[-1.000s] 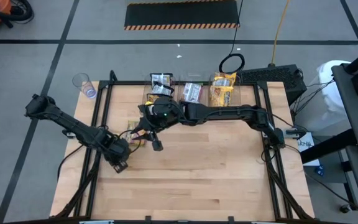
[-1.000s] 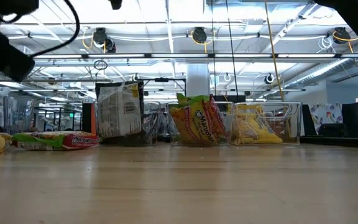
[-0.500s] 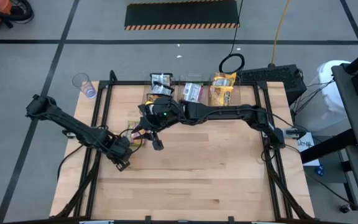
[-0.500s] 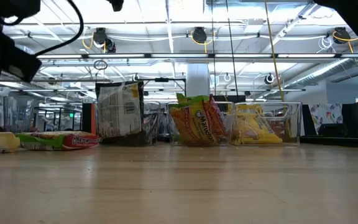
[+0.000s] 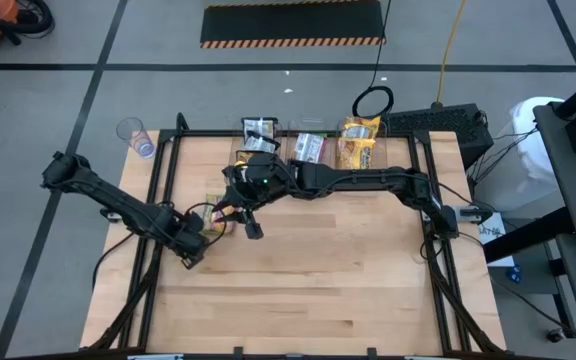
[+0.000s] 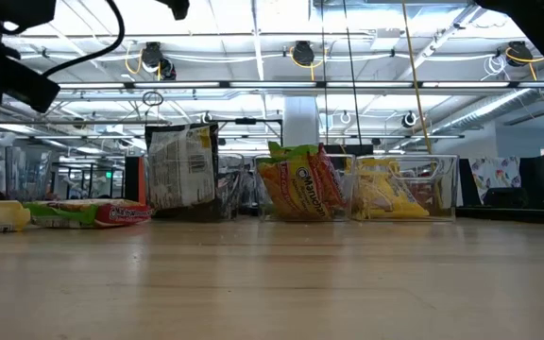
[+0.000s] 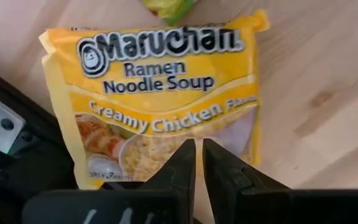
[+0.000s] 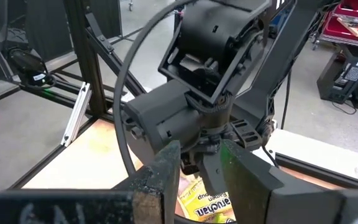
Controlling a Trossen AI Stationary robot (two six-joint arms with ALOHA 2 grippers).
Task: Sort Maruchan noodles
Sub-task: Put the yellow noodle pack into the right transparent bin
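A yellow Maruchan noodles packet (image 7: 157,99) lies flat on the wooden table (image 5: 348,280) near its left side, next to a green-edged packet (image 6: 83,212). My left gripper (image 7: 199,163) hangs above the yellow packet's near end, pointing down, fingers shut with nothing between them. My right gripper (image 8: 197,168) is held high over the table's middle left (image 5: 253,230), almost level and facing the left arm. It is open and has nothing in it. More packets stand in three clear bins (image 6: 300,184) at the far edge.
The three bins hold a dark packet (image 6: 182,168), orange and green ones, and yellow ones (image 6: 385,189). A black frame rail (image 5: 158,200) runs along the table's left side. A clear cup (image 5: 133,133) stands off the far left corner. Bare wood fills the near half.
My left gripper has tipped to point more steeply down, and its fingertips have swung a little toward the yellow packet. Its fingers have stayed shut. The yellow packet has shifted a little to the right; the others have hardly moved.
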